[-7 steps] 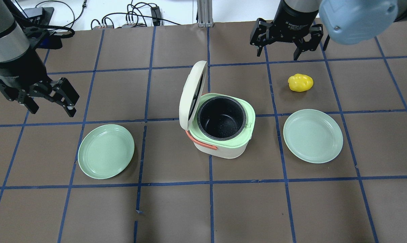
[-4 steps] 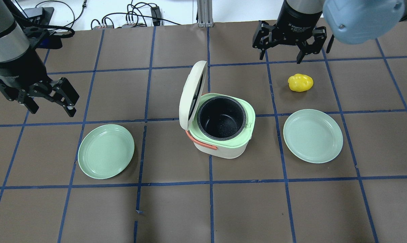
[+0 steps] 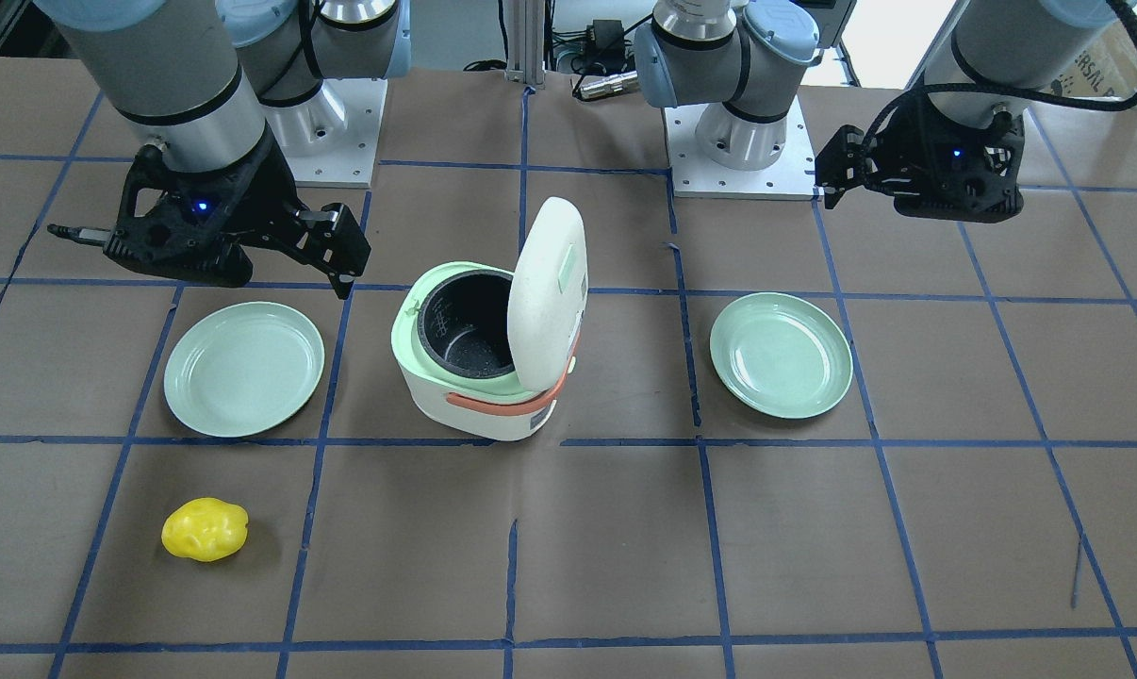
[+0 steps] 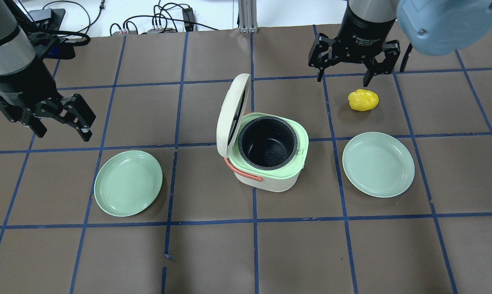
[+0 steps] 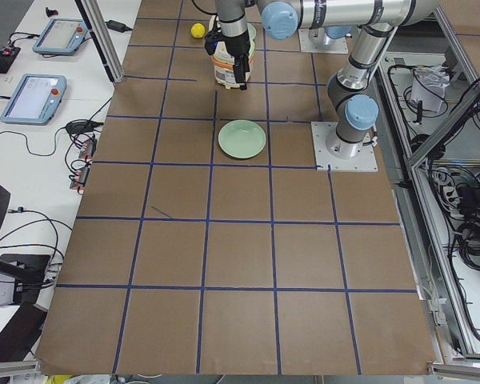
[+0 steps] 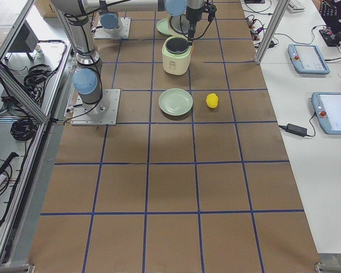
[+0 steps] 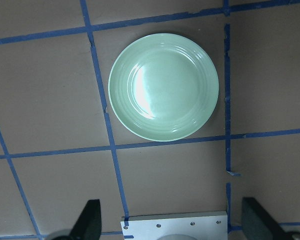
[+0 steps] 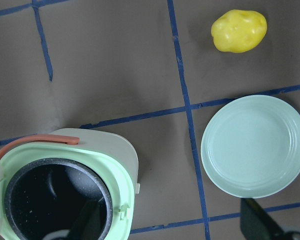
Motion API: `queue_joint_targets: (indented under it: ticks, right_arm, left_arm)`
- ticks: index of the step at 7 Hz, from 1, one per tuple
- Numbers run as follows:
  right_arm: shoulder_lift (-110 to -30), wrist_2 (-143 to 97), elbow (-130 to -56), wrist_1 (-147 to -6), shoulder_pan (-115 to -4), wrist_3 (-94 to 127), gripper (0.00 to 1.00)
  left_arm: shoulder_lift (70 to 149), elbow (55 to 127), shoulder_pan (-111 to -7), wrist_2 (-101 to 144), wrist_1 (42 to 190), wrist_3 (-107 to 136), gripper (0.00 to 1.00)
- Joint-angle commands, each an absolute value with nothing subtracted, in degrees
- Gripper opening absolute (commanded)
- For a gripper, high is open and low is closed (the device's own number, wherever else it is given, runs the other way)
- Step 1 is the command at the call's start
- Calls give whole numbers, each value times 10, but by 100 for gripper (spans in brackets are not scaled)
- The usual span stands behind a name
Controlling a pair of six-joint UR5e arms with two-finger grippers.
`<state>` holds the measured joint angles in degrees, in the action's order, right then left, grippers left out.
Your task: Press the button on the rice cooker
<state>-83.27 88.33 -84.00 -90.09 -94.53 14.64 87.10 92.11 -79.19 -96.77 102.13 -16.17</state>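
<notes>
The white rice cooker [image 4: 270, 171] stands mid-table with its lid [image 4: 231, 114] swung up and the dark inner pot [image 4: 267, 143] bare; it also shows in the front view [image 3: 465, 401] and the right wrist view [image 8: 115, 155]. A small latch tab [image 4: 299, 152] sits on its mint-green rim; I cannot pick out a button. My right gripper [image 4: 344, 80] is open and empty, high above the table behind and to the right of the cooker. My left gripper [image 4: 62, 134] is open and empty, far to the cooker's left.
A mint-green plate [image 4: 128, 183] lies left of the cooker, below my left gripper [image 7: 172, 225]. Another plate [image 4: 378, 164] lies to its right. A yellow potato-like object [image 4: 363, 100] lies behind that plate, well below my right gripper.
My right gripper has shifted slightly right and toward the yellow object in the overhead view. The left arm, the cooker and the plates have not moved.
</notes>
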Motion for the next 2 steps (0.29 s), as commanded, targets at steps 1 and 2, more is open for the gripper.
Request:
queue_joint_targets:
  ticks: [1,2]
  right_arm:
    - [-834,882,-840,-892,-947,148,100]
    - [-834,886,-840,-892,-947,145,100]
  left_arm:
    - [871,921,-792,-968,1021,-162,100]
    - [871,921,-792,-968,1021,-162,100]
